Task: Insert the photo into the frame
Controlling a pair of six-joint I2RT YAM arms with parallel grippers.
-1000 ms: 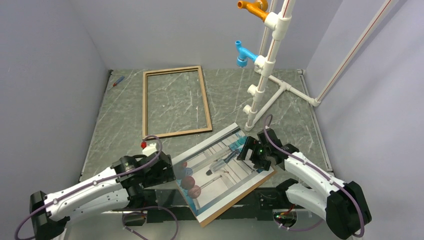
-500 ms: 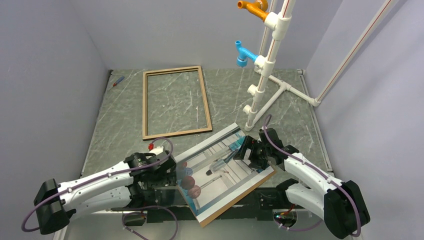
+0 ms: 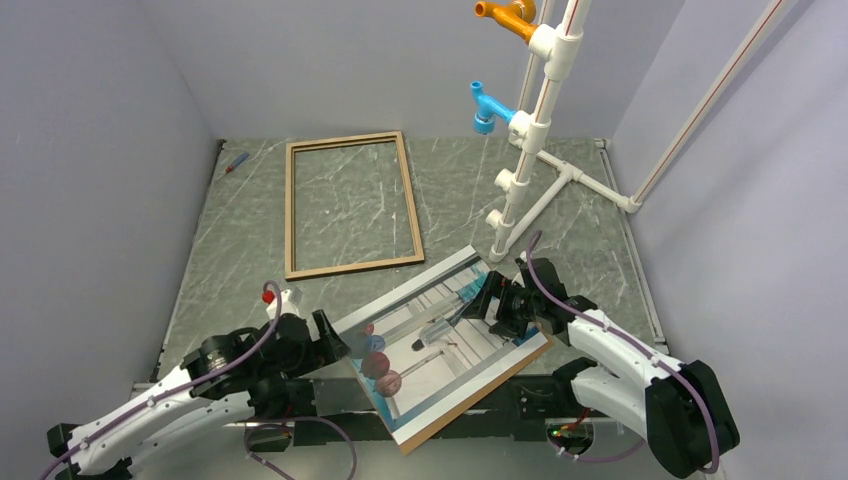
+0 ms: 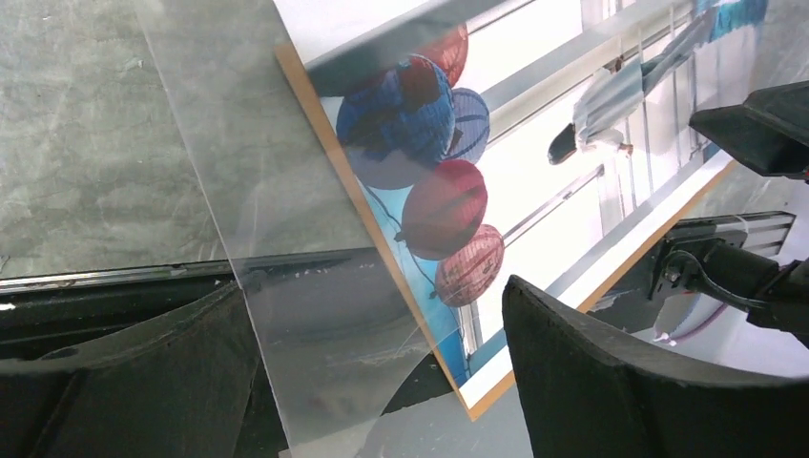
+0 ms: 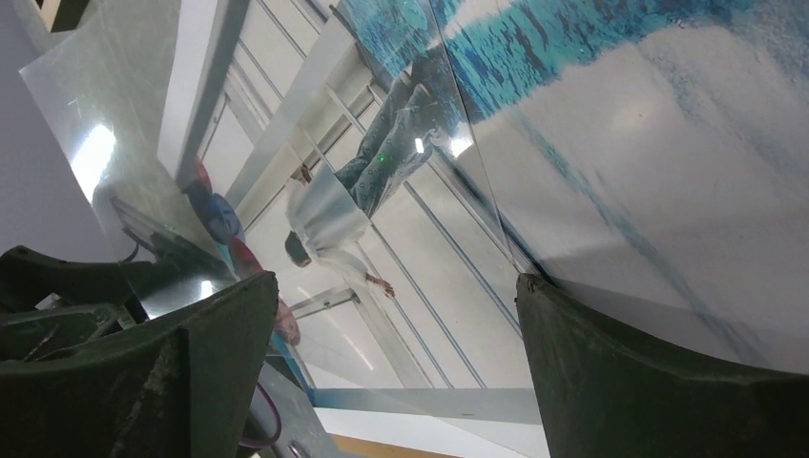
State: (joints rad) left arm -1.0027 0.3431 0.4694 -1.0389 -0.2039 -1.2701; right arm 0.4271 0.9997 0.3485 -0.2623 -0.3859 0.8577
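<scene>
The photo (image 3: 440, 335) lies face up on a brown backing board (image 3: 487, 389), slanted across the table's near edge. A clear sheet (image 3: 335, 390) overlaps its left end. The light wood frame (image 3: 291, 210) lies flat and empty further back on the left. My left gripper (image 3: 330, 345) is open at the photo's left end. In the left wrist view it (image 4: 382, 382) straddles the clear sheet (image 4: 286, 334) and the photo's corner (image 4: 458, 191). My right gripper (image 3: 493, 300) is open over the photo's far right end. In the right wrist view it (image 5: 396, 372) hovers close above the photo (image 5: 401, 248).
A white pipe stand (image 3: 530, 130) with a blue fitting (image 3: 486, 105) and an orange fitting (image 3: 508, 15) rises at the back right, just behind my right gripper. A small red and blue object (image 3: 236, 161) lies at the back left corner. Grey walls enclose the marbled table (image 3: 240, 260).
My left gripper has turned a little but stayed almost in place. My right gripper has edged slightly left over the photo. The photo, board and frame have not moved.
</scene>
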